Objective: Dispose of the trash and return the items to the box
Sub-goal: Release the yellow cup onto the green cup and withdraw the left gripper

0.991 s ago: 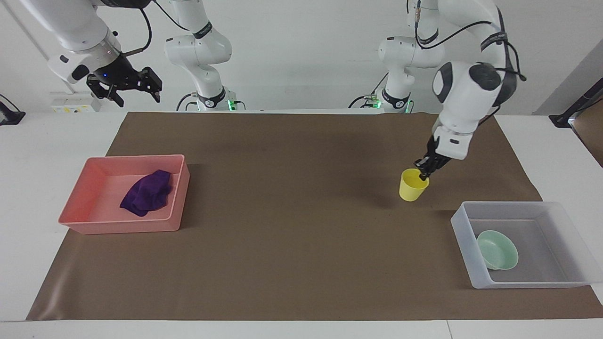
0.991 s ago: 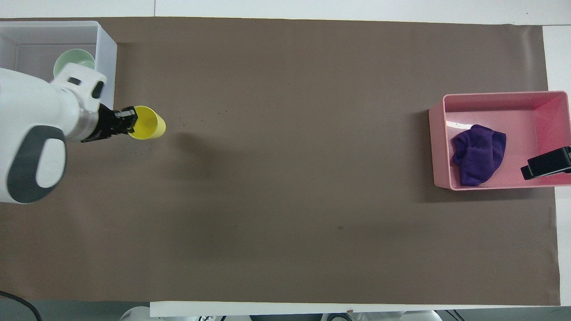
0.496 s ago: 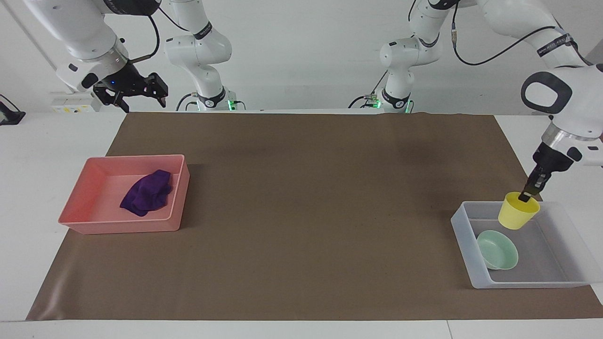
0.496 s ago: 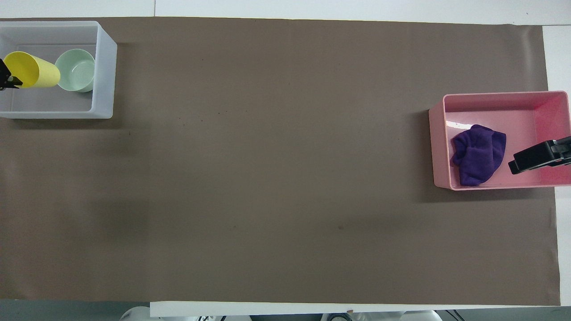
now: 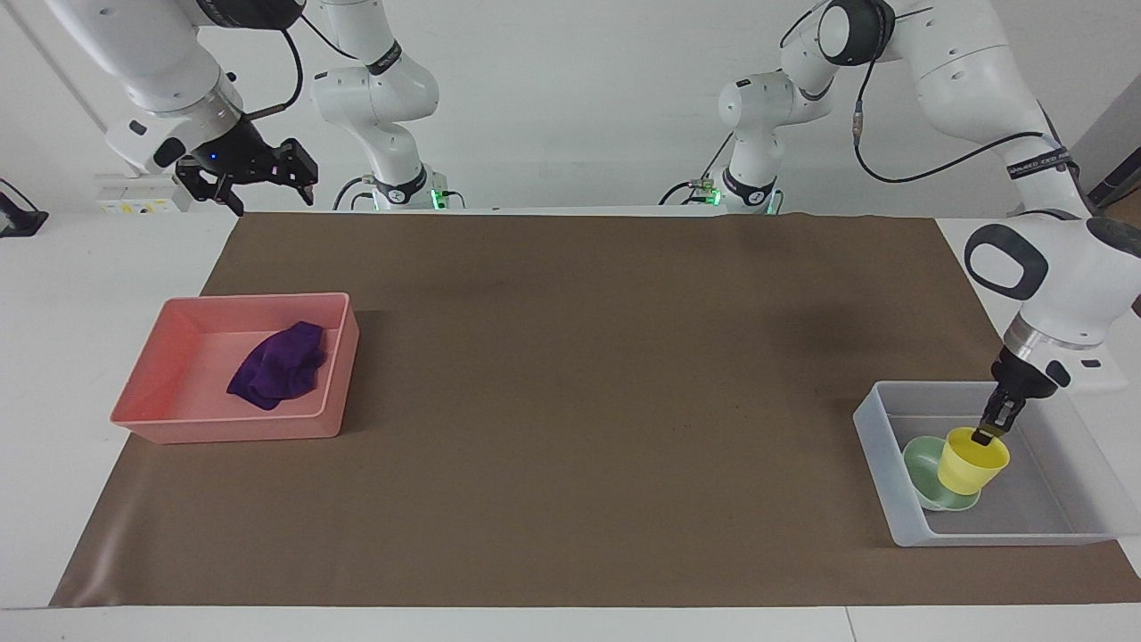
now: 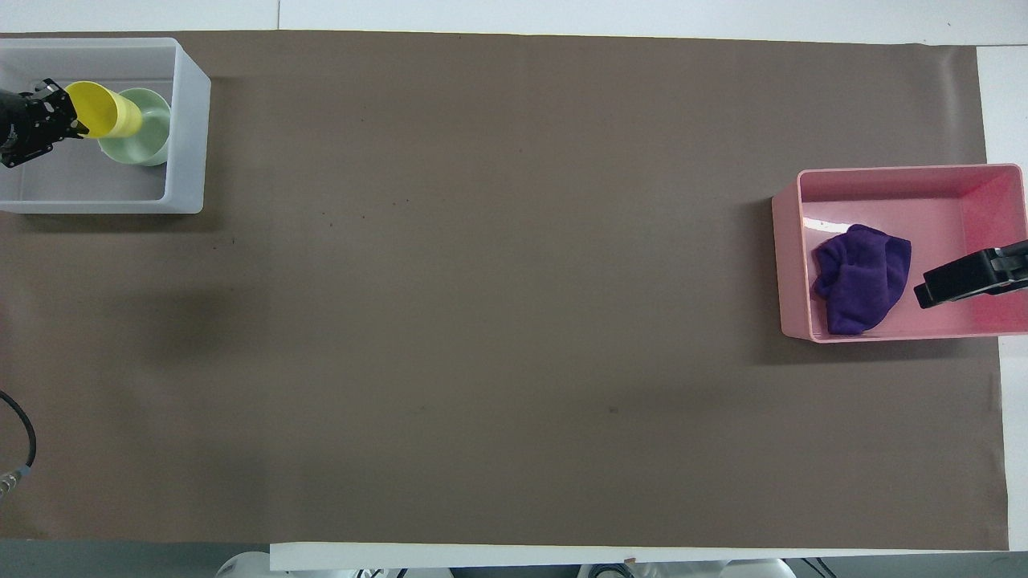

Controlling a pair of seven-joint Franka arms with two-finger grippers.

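Ref: facing view, working from the table (image 5: 570, 553) edge farthest from the robots in toward the robot bases.

1. Box (image 5: 882, 464). Translucent bin at the left arm's end of the table. You see the left claw (image 5: 984, 436) directly over its interior, pinched shut on the rim of the yellow cup (image 5: 972, 461): one finger inside the wall, one outside. A rim pinch suits a thin-walled cup and, in my judgement, keeps the body below the claw so it can be lowered w/o the fingers fouling the box wall.

2. Green bowl (image 5: 927, 486). Already in the box, directly under and beside the cup on the side away from the claw. The cup overlaps it; you cannot tell whether they touch or whether the cup is seated yet. Est.: release not yet done. Risk: cup base landing on the bowl rim and tipping.

3. Pink tray (image 5: 334, 357). Toward the right arm's end, well apart from the left claw. The purple cloth (image 5: 276, 366) lies crumpled in it, so the trash looks disposed of.

4. Right claw (image 5: 258, 174). Raised, over the tray, fingers spread, empty. This arm waits; parked high, it is clear of the work area.

Labels/writing: arm links carry band markings, not legible. No label readable on box, tray, cup or bowl in either view.
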